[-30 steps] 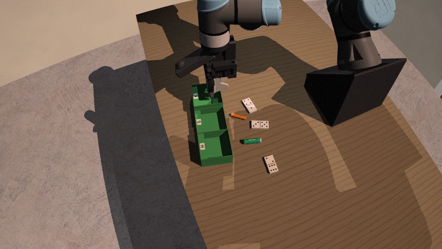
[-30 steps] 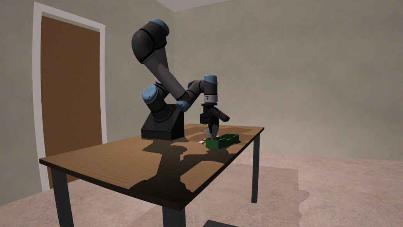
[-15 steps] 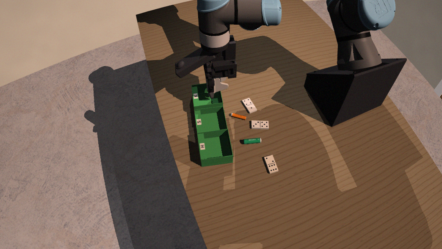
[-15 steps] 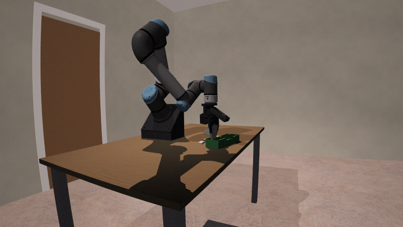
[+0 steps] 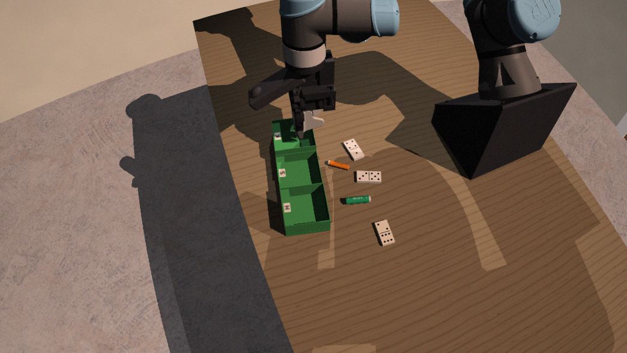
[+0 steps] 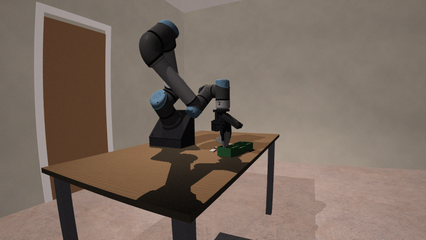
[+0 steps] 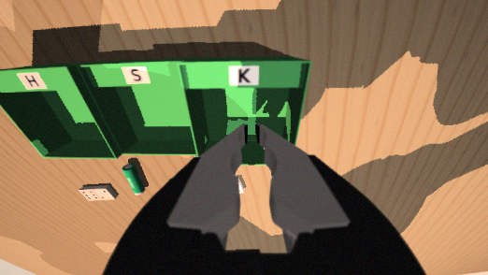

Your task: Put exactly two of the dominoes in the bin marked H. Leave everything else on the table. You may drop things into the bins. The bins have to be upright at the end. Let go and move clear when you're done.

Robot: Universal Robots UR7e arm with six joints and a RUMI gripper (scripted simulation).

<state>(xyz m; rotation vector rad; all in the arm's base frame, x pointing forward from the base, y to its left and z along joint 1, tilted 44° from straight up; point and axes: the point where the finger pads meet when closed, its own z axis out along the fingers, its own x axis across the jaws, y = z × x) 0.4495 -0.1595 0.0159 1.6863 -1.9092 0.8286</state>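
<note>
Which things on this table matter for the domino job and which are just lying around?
For the job: three dominoes; bin H; the shut, empty gripper.
Lying about: orange marker; green battery; bins S and K.

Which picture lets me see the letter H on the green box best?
The wrist view: the H label faces the camera, big and upright. The top view shows it small and turned sideways. In the exterior view the green bins are far off, with no letters readable.
</note>
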